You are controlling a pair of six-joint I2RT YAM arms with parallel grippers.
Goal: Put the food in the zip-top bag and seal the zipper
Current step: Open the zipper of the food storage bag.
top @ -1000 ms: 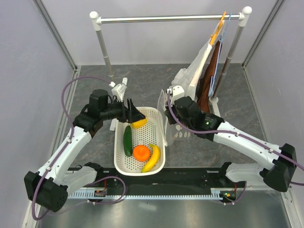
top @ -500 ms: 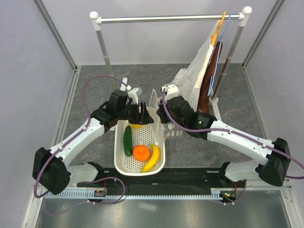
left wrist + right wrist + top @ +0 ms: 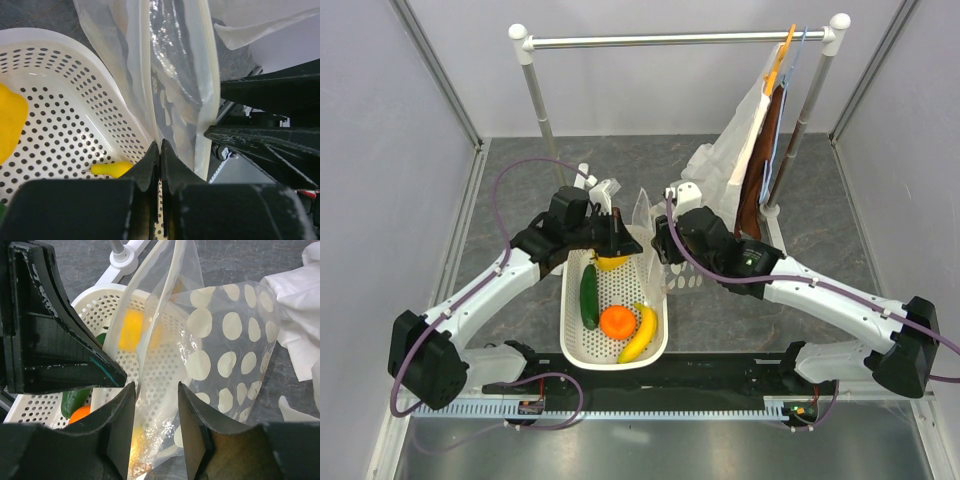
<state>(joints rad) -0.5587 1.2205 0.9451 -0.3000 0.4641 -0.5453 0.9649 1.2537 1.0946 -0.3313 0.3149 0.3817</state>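
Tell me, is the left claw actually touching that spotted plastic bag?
Touching. In the left wrist view the left gripper is shut on a sheet of the zip-top bag, and the clear film is pinched between its tips.

The left arm (image 3: 470,300) and right arm (image 3: 830,295) have white shells over the long links and black housings at the joints. A purple cable (image 3: 533,161) loops out behind the left gripper (image 3: 623,243). A second one of the same colour runs along the white links behind the right gripper (image 3: 658,240). Just behind that gripper, a small green light (image 3: 757,258) glows on a black housing. The fingers (image 3: 147,167) are matte black wedges. Those on the right are broader, with pale scuffs and flecks along the edges.
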